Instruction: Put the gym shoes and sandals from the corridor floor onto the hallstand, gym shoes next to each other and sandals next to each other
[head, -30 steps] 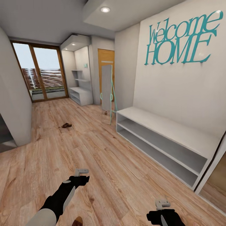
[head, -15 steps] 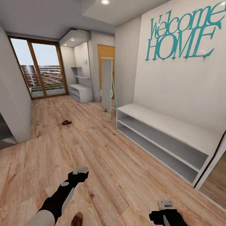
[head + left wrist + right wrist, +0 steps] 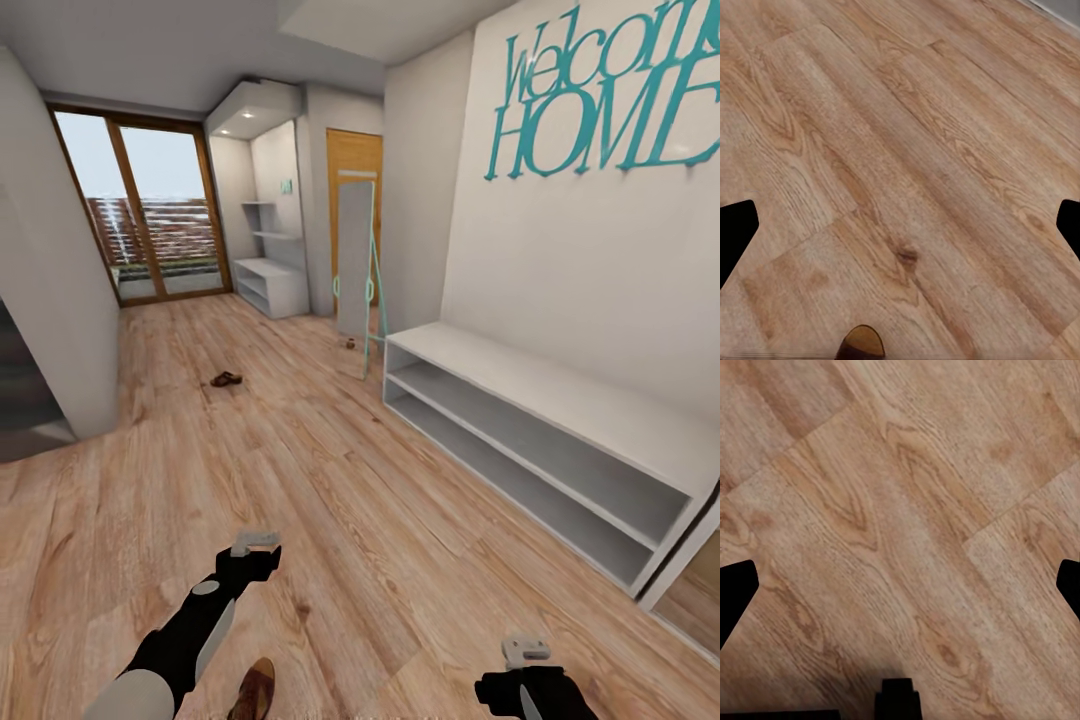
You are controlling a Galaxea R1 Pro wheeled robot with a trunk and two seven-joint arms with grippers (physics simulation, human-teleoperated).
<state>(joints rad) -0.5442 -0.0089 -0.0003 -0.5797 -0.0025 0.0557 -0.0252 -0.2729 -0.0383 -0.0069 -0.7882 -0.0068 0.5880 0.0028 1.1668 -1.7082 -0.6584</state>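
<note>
Head view is showing no shoe racked yet: one sandal [image 3: 226,379] is lying mid-corridor floor [image 3: 330,500], another [image 3: 254,690] by the left gripper [image 3: 256,543]; hallstand [image 3: 268,286] is waiting at the far end. Both wrist views are showing fingers spread, empty.

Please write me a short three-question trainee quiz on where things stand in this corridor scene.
1. True or false: the sandal far down the corridor floor lies on a shelf.
2. Both the left gripper and right gripper are: A) open, B) shut on shoes.
3. Fill in: the teal lettering hangs above the white ____.

Key: 1 false, it lies on the floor; 2 A; 3 bench.
</note>
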